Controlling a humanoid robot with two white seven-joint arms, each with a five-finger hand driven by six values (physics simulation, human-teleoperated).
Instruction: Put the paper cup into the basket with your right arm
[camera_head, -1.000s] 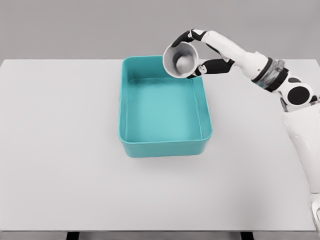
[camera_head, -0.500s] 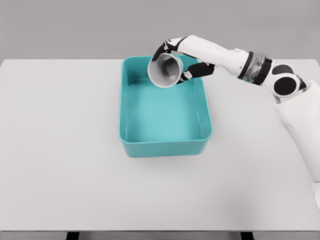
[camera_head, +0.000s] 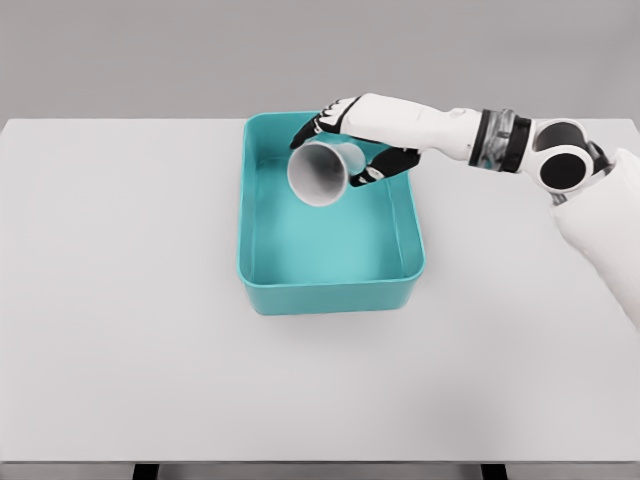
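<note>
Paper cup (camera_head: 322, 172) is the target, but biggest first. Worktop (camera_head: 120, 300): grey, flat. Basket (camera_head: 330, 296): teal, open top, mid-worktop, nothing inside. Right arm reaches in from the right over the basket's far half. Right robot hand (camera_head: 350, 140) has its fingers curled round the cup's base end. The cup is tilted, mouth facing the camera and down-left, held in the air above the basket's far interior, not touching the floor or walls as far as I can tell. Left arm not visible.

Risks: released while tilted, it would likely land on its side and roll; light paper could bounce. A tight squeeze could crush it. Fingers could clip the far rim on lowering.
</note>
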